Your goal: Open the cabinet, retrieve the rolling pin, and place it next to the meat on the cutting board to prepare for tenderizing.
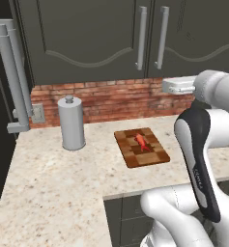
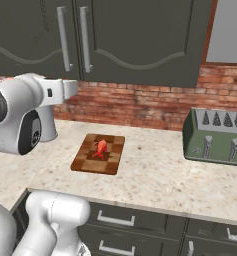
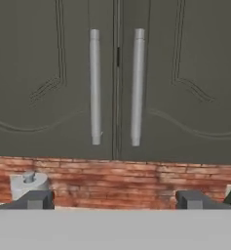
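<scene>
The cabinet (image 1: 87, 38) (image 2: 140, 35) (image 3: 48, 73) hangs above the counter with both tall doors shut. Its two grey bar handles (image 3: 94, 85) (image 3: 137, 85) stand side by side at the middle seam. My gripper (image 3: 114, 200) is open and empty. It faces the doors head-on, some way off and below the handles. The checkered cutting board (image 1: 152, 157) (image 2: 85, 162) lies on the counter with the red-orange meat (image 1: 141, 141) (image 2: 101, 147) on it. The rolling pin is out of view.
A tall grey canister (image 1: 71, 123) (image 3: 28, 183) stands on the counter left of the board. A green toaster (image 2: 215, 137) sits at the right against the brick backsplash (image 2: 140, 105). Dark drawer fronts (image 2: 140, 220) run below the counter edge. A grey bar (image 1: 12, 72) rises at the far left.
</scene>
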Tool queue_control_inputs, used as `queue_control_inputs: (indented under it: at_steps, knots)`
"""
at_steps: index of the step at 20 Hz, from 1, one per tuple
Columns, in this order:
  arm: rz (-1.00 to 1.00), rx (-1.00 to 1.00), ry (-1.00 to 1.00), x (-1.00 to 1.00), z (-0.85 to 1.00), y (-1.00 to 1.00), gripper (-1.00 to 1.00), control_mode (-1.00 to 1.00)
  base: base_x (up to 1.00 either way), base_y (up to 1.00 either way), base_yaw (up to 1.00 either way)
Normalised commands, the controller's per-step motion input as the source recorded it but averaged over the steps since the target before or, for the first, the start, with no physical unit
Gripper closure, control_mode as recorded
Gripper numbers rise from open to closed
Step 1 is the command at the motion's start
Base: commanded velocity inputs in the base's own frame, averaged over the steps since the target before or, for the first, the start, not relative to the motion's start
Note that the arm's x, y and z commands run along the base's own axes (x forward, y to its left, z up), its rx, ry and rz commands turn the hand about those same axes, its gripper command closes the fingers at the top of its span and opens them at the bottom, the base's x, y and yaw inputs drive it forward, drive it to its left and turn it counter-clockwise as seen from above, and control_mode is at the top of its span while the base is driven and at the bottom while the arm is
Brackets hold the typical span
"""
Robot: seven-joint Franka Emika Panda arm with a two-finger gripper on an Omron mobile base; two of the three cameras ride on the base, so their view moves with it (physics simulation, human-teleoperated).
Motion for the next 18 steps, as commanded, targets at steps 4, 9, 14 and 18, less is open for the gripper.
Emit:
queue_control_inputs:
  at_steps: [4,9,14,18]
  knots:
    - [-0.03,0.09,-0.31,0.0,0.72,-0.15,-1.0,-1.0,0.0,0.0,0.0]
    - [-0.04,0.04,-0.08,0.12,0.15,-0.08,-1.0,-1.0,0.0,0.0,0.0]
    - [0.0,0.0,0.0,0.2,0.0,0.0,-1.0,-1.0,0.0,0.0,0.0]
    - [0.0,0.01,0.01,0.29,0.0,0.0,-1.0,-1.0,0.0,0.0,0.0]
